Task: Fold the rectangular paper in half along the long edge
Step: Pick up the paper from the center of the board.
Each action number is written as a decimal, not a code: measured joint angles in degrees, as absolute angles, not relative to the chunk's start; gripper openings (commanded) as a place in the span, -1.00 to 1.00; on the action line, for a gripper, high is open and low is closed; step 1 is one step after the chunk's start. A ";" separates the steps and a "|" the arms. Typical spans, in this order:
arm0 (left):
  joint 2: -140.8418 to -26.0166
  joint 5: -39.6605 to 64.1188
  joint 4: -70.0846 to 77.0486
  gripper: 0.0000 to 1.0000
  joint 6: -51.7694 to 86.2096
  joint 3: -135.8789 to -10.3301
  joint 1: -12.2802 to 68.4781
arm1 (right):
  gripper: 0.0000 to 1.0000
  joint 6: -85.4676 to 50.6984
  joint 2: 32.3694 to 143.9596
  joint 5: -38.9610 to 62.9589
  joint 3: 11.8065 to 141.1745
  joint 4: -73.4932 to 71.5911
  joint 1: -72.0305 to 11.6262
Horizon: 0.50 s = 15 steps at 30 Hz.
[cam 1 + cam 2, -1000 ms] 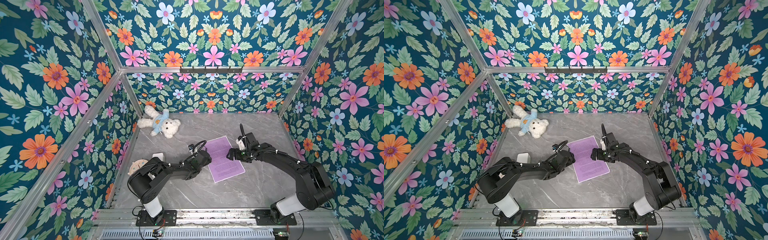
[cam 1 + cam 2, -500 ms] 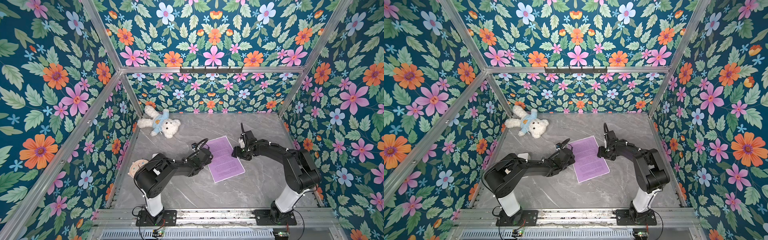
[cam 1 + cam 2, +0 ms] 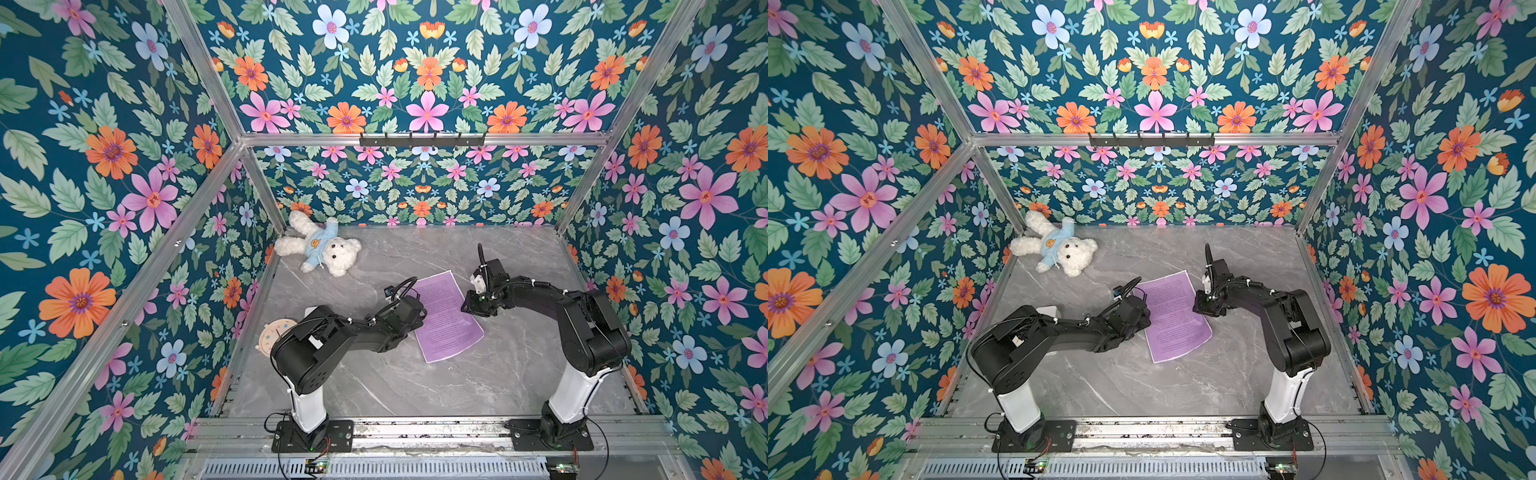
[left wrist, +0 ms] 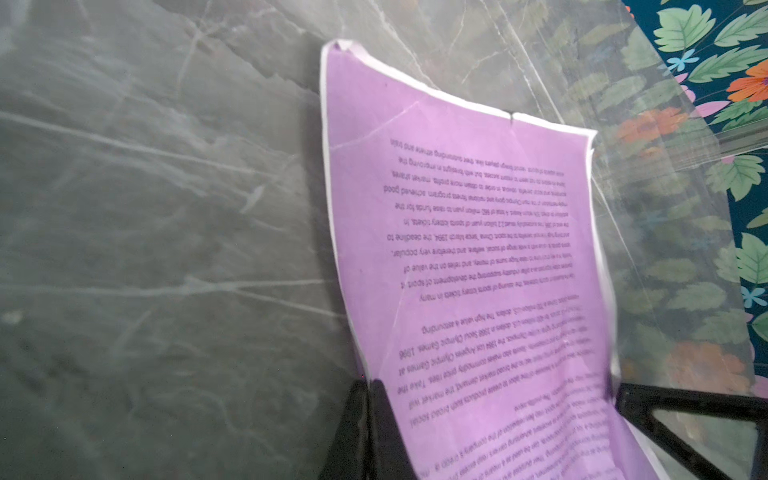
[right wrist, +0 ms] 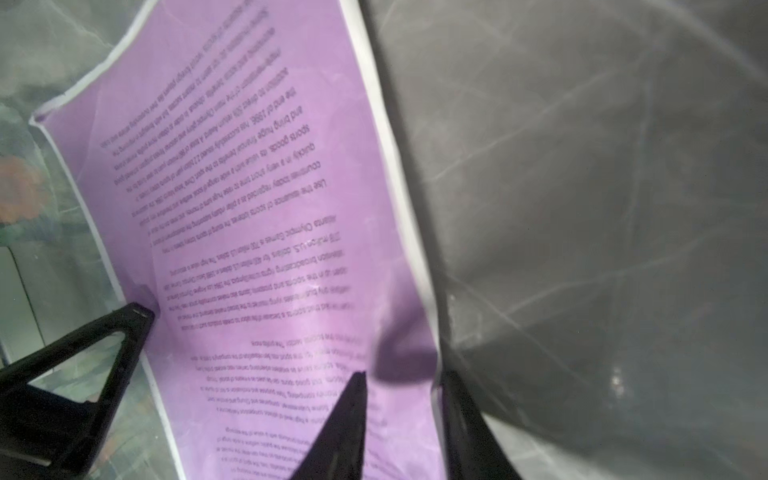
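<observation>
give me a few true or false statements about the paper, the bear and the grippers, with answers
1. The bear lies on the paper. False: the bear lies apart from the paper, near the far corner of the table.
2. The left gripper is shut on a long edge of the paper. True: the left gripper pinches that edge.
3. The paper is folded in half. False: it is one open sheet, print up.
4. The grippers are at opposite long edges of the paper. True: the right gripper straddles the edge across from the left one.
</observation>
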<state>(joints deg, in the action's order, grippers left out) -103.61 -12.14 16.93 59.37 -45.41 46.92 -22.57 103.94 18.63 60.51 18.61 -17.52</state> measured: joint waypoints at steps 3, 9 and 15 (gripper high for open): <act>-103.70 -12.14 16.99 -0.91 59.35 -45.45 46.92 | -0.72 -22.61 103.24 19.97 60.47 19.68 -17.56; -103.74 -12.16 17.37 -0.84 59.40 -45.23 46.92 | -0.48 -22.83 100.09 21.82 60.36 19.88 -17.61; -103.72 -12.16 17.50 -1.00 59.40 -45.17 46.92 | -0.16 -23.64 96.66 20.36 58.22 19.94 -17.61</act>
